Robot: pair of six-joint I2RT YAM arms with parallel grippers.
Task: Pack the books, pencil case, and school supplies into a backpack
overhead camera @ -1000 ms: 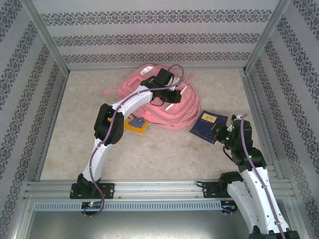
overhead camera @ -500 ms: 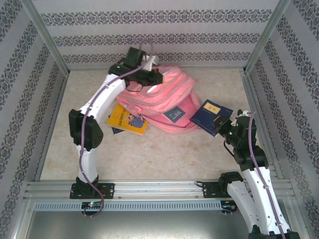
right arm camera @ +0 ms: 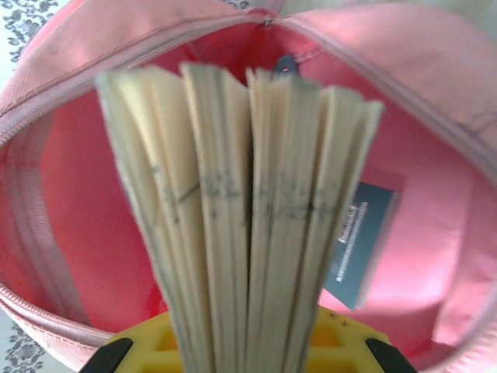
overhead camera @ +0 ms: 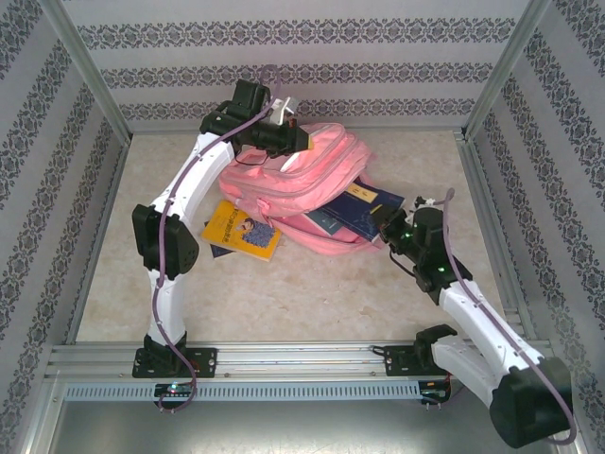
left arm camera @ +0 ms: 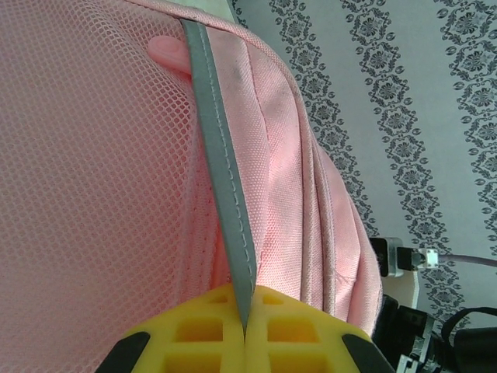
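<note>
The pink backpack (overhead camera: 293,175) lies at the back middle of the table, its mouth facing right. My left gripper (overhead camera: 291,138) is shut on the pack's grey reflective stripe (left arm camera: 225,186) and holds the top flap up; its yellow fingers (left arm camera: 186,330) press the stripe between them. My right gripper (overhead camera: 386,225) is shut on a navy book (overhead camera: 369,203), whose page edges (right arm camera: 241,210) point into the open mouth (right arm camera: 85,70). Another navy book (right arm camera: 365,241) lies inside the pack. The yellow cartoon book (overhead camera: 242,230) rests left of the backpack.
A dark book corner (overhead camera: 219,249) sticks out under the yellow book. Patterned walls and metal frame posts (overhead camera: 90,80) enclose the table. Bare marble tabletop (overhead camera: 312,293) spreads in front of the backpack.
The left gripper has risen, holding the backpack's top open. The right arm swung left and forward, carrying the navy book from the table's right side into the backpack's mouth.
</note>
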